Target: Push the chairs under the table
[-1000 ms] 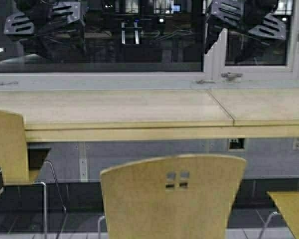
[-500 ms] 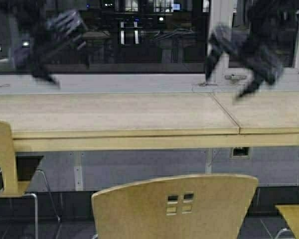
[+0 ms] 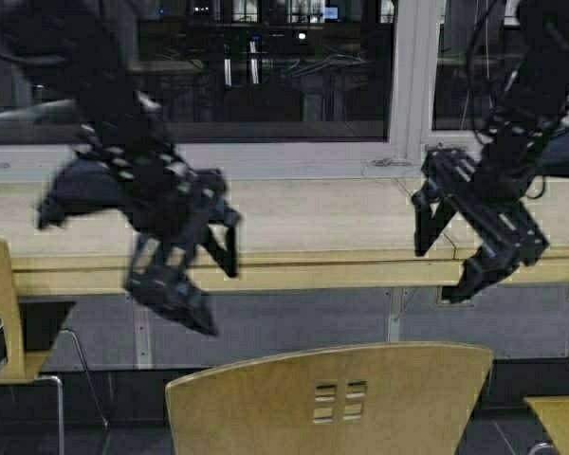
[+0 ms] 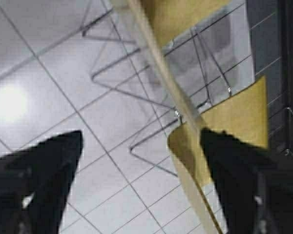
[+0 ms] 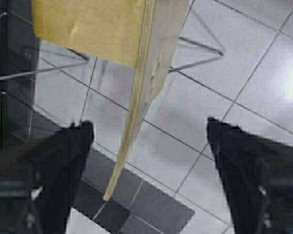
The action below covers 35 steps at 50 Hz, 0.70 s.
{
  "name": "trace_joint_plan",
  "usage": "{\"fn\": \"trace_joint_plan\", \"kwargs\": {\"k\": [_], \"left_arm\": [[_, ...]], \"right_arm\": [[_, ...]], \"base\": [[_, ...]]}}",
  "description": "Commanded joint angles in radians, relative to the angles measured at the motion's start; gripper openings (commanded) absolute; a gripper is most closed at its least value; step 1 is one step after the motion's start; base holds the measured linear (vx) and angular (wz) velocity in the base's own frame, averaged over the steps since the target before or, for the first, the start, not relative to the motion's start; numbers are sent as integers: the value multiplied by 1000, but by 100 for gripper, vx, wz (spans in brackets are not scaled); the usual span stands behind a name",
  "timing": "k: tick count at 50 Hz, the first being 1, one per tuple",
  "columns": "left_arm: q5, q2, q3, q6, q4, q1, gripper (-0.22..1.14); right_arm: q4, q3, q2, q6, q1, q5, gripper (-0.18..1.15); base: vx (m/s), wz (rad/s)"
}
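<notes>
Since the middle chair [image 3: 330, 398] is thin moulded plywood on skinny chrome legs [image 4: 136, 92], it's probably pretty light and should slide easily on the tiled floor [image 5: 244, 68], though a push placed too high could likely tip it rather than roll it forward. The curved back is stiff, so the top edge of the backrest looks like the sensible spot to be pressed or pinched, one side per arm.

That chair is parked near the bottom of the high view, back facing the robot, well short of the table [image 3: 294, 270], whose pale front edge runs across behind both arms. Two more chairs are partly seen at the far left [image 3: 0, 303] and far right [image 3: 559, 412].

The left gripper [image 3: 182, 275] is hung above the backrest's left part with its jaws spread wide. The right gripper [image 3: 455, 242] is held above the right part, jaws also spread. In both wrist views the backrest edge is seen between the dark fingers [image 4: 44, 175] but clearly below them, not touched yet.
</notes>
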Motion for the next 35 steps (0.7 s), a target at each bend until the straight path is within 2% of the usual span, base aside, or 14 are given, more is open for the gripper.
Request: {"fn": "trace_joint_plan", "kwargs": {"k": [1,18,35], "left_arm": [[-72,55,-49,-26,-80,-38,102],[-181,124,-75,-54,-86,-38,102],[-181,284,-184,-98,-81,-17,102]], "right_arm": [[29,-49,54,2,5,-34,100],[38,-141,146,0,5,-67,100],[43,-222,290,0,5,-81,100]], "base": [[-1,0],[-1,1],[-1,1]]}}
